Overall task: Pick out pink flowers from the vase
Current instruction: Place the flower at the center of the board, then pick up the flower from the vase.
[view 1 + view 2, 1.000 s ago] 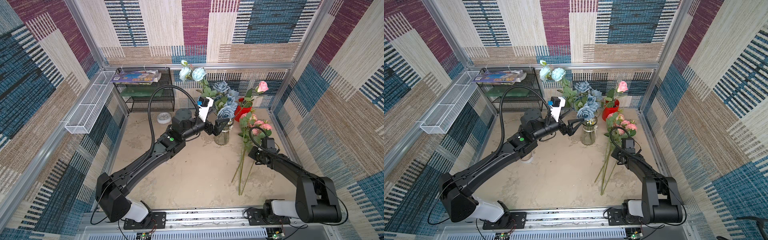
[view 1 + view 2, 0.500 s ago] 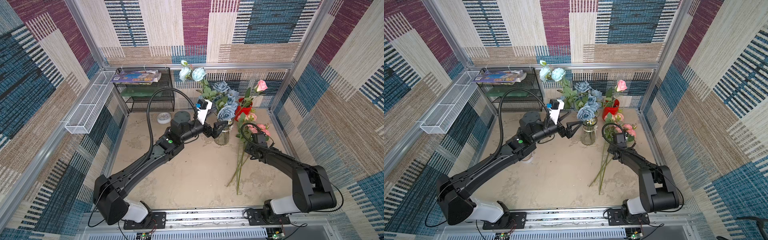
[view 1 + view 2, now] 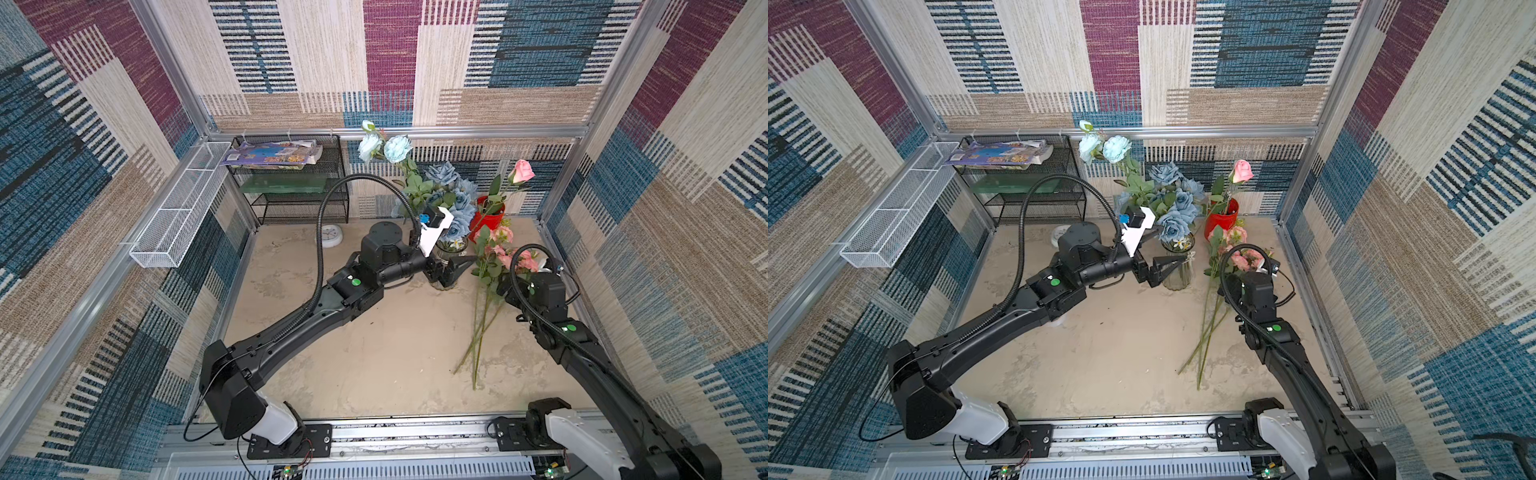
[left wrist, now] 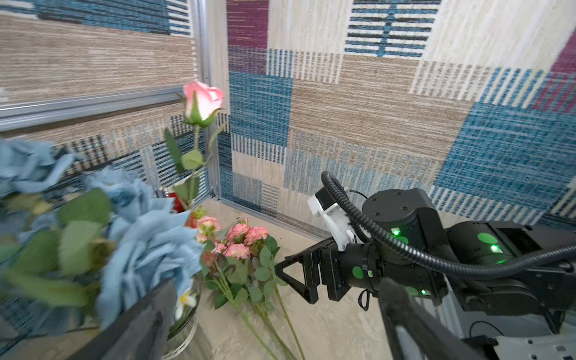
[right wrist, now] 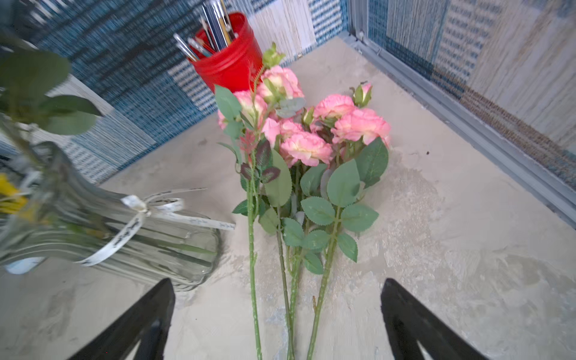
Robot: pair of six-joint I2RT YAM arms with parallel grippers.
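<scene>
R jaws: shut on stems a sec ago, now wide, empty.
Pink flowers (image 5: 307, 146): bunch released, flat on bench (image 5: 467, 249), just beside vase (image 5: 124, 224), heads twd red cup (image 5: 230, 68).
L jaws: wide, at vase.
Vase top: only blue blooms (image 3: 1177, 203) and a small white one seen, so pick prob. near done.
</scene>
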